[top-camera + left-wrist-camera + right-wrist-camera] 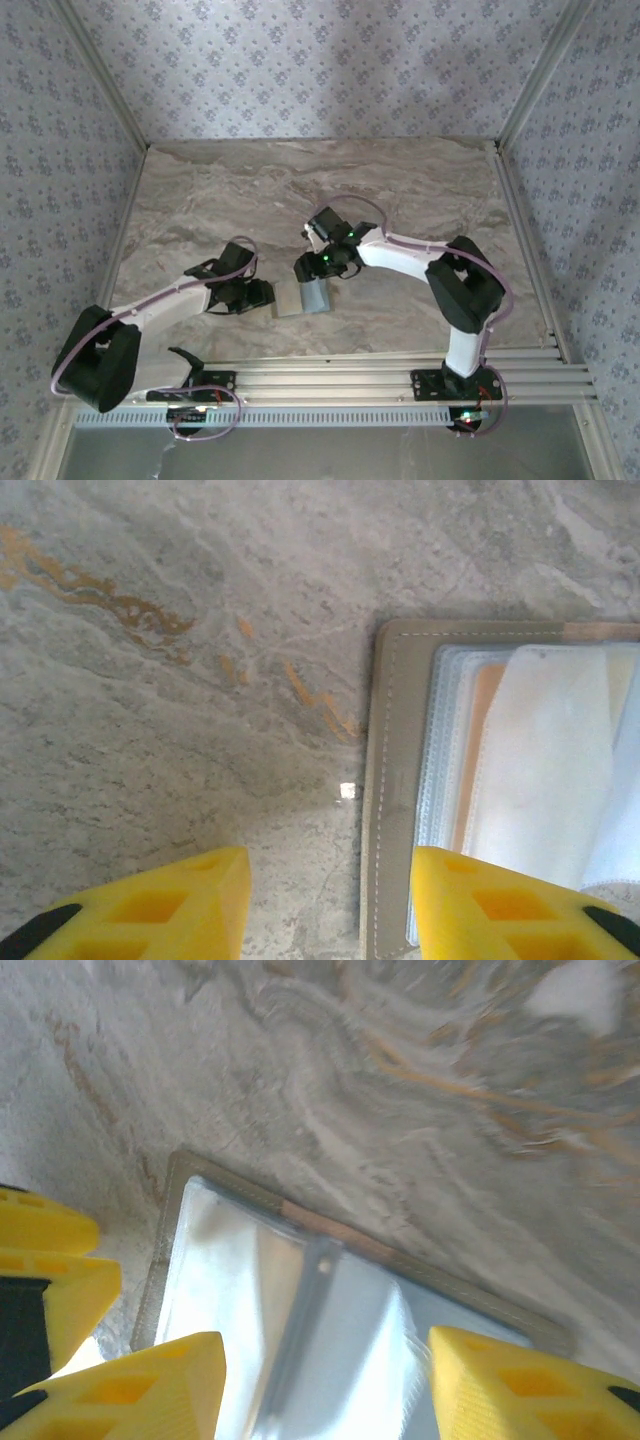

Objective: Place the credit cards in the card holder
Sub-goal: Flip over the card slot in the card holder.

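**Card holder (305, 297), open on the counter (400, 190).** It lies flat between your two hands, its clear sleeves (540, 760) facing up, evidently so cards can slide in. Your left hand (330, 910) is released, with one finger (500, 910) over the stitched gray border and the other over bare counter. Your right hand (328, 1390) is also released and straddles the glossy sleeves without pinching them. An orange band under the plastic is probably a credit card (482, 750) already seated.
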